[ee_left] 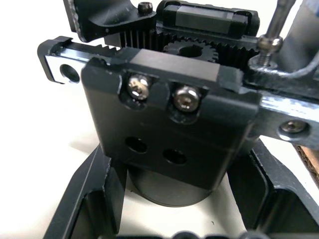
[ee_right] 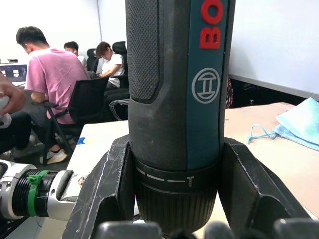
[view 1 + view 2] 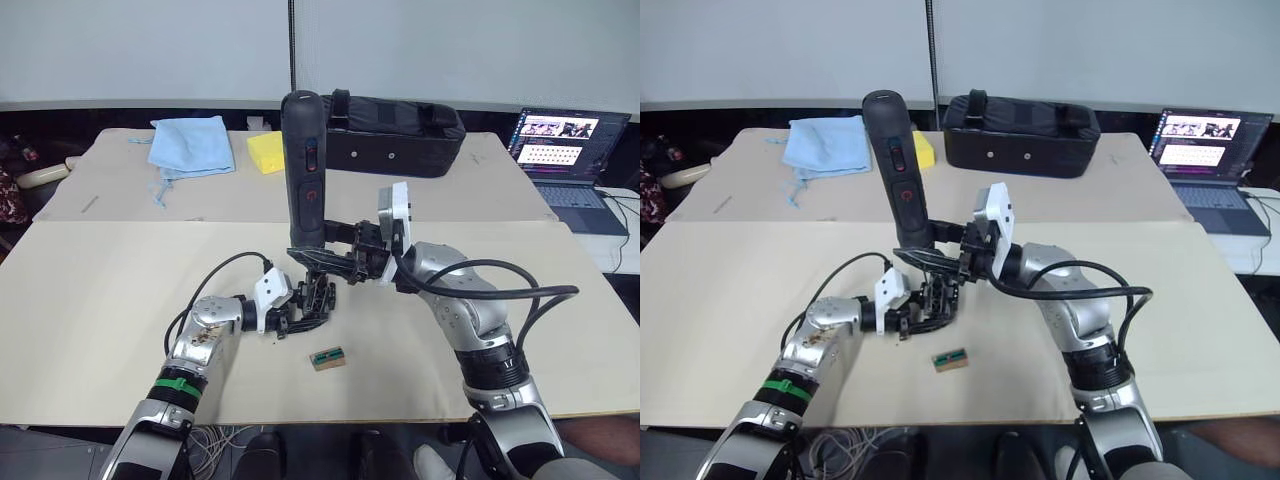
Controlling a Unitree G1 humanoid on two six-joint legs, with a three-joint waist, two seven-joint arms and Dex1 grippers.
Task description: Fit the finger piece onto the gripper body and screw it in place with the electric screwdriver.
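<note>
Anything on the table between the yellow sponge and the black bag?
Bare tabletop between yellow sponge and black bag in the left eye view; the held electric screwdriver overlaps that gap.

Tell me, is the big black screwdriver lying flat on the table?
No, the electric screwdriver stands upright, gripped by the right gripper above the gripper body that the left gripper holds.

A blue cloth (image 3: 190, 143), yellow sponge (image 3: 265, 152) and black bag (image 3: 395, 134) (zipped) line the table's far side; a laptop is on another table to the right.

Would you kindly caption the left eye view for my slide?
Right gripper holds the electric screwdriver upright over the gripper body, clamped by the left gripper.
</note>
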